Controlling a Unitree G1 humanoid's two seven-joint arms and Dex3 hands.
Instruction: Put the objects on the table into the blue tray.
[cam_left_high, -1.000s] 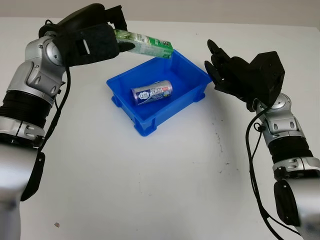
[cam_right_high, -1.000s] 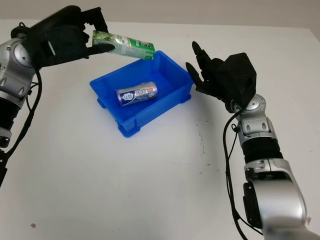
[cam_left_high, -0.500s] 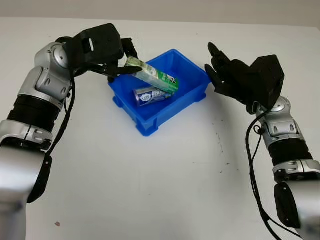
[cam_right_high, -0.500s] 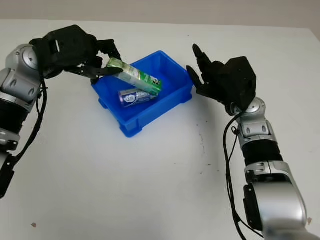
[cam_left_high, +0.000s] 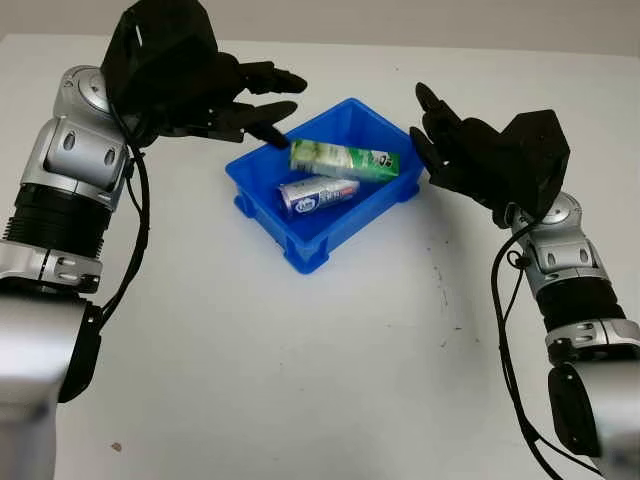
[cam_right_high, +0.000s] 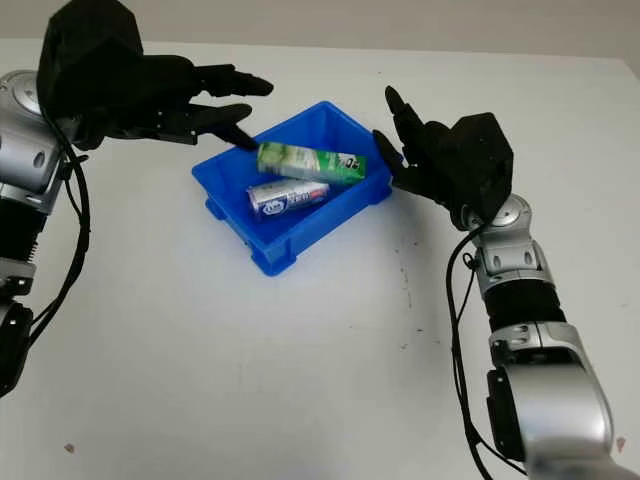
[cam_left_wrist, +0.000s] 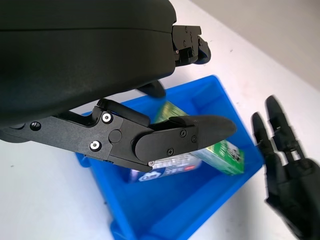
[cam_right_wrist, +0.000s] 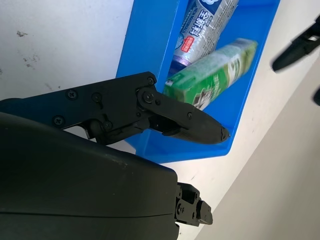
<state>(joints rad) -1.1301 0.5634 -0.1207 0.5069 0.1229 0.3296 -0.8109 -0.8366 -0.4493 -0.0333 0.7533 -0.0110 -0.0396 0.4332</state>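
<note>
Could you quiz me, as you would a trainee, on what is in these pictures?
1. True or false: the green box lies inside the blue tray.
2. What lies beside the box in the tray: (a) a cup, (b) a can, (c) a spoon?
3. Fill in: the left hand above the tray's far left edge holds ____; the right hand is open beside the tray's right corner.

Key: 1 true; 2 b; 3 nothing.

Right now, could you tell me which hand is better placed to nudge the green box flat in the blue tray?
Probably the left: the open left hand hovers by the green box's raised end in the blue tray. The open right hand stays beside the tray's right corner.
</note>
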